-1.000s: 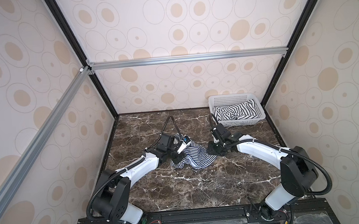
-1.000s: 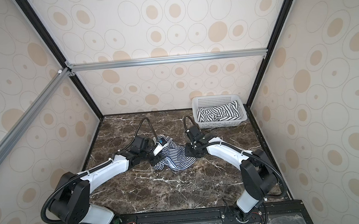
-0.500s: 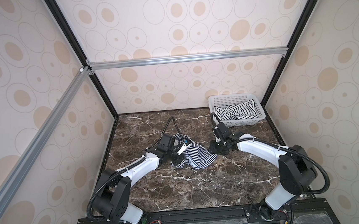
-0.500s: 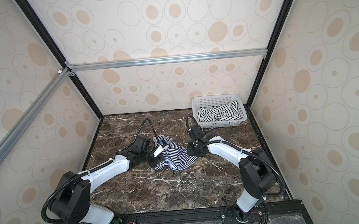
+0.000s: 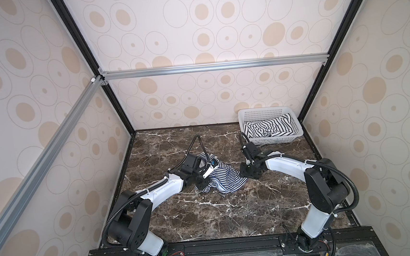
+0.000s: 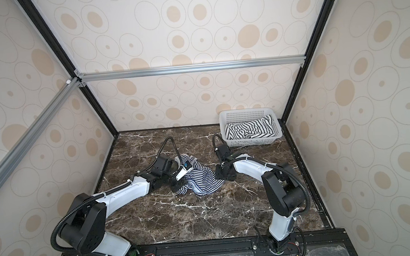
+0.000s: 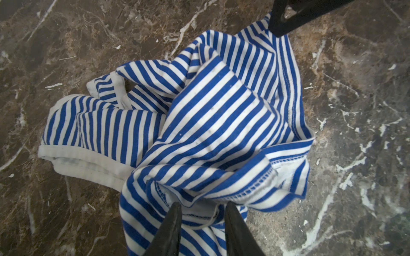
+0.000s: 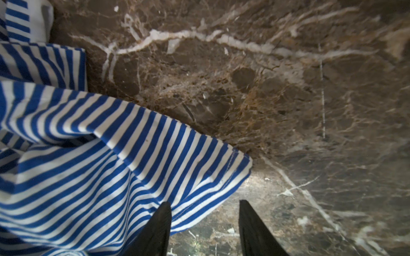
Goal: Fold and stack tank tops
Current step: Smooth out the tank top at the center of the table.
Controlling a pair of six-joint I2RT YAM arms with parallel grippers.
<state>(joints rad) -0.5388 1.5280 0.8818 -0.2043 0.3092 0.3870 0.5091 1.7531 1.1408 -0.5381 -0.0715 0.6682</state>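
Just beyond the centre of the marble tabletop point(image 5: 230, 214), counting the back wall as 12 o'clock in both top views, the blue-and-white striped tank top point(image 5: 224, 182) lies crumpled in a loose, unfolded heap. The left wrist view shows its narrow stripes running in several directions over the bunched folds. A white ribbed binding is doubled on itself at one edge, and a stitched hem is turned up so that its inner side shows.

At the heap's 9 o'clock side sits the left gripper point(image 7: 202, 204), low over the cloth. Its jaws stand partly apart with a raised fold of hem between them. Whether they clamp that fold or merely straddle it, I cannot tell.

At the heap's 3 o'clock edge the right gripper point(image 8: 204, 202) is down near the table. Its jaws are spread and hold nothing, and bare marble shows through most of the gap. A flat corner of the hem reaches one jaw and overlaps its tip.

Well apart from the heap, at about 1 o'clock in the back corner, stands the white perforated plastic basket point(image 5: 275, 140). The black-and-white striped tank top point(image 5: 269, 128), with its wider-spaced stripes, lies rumpled inside and fills most of the floor.
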